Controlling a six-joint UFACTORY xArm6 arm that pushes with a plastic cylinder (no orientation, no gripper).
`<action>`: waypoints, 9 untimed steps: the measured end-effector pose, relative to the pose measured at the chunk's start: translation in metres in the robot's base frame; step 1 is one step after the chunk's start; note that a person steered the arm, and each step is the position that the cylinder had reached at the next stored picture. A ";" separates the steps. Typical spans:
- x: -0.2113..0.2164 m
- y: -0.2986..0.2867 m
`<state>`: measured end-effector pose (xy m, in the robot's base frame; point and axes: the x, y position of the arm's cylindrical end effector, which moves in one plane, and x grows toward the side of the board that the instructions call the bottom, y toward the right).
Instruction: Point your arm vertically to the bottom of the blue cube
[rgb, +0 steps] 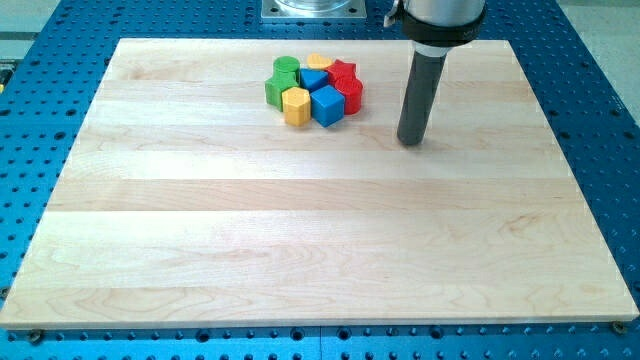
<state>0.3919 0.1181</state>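
Note:
The blue cube sits at the lower right of a tight cluster of blocks near the board's top centre. Around it are a yellow hexagonal block to its left, a red cylinder to its right, a second blue block above it, a red star-like block, a yellow block at the top, and two green blocks. My tip rests on the board to the right of the cluster, about 85 px right of the blue cube and slightly lower, touching nothing.
The wooden board lies on a blue perforated table. The arm's metal base stands at the view's top centre, and the rod's mount hangs above the board's top right.

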 end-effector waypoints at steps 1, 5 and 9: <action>0.000 0.000; 0.001 0.000; 0.109 -0.116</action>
<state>0.5006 0.0020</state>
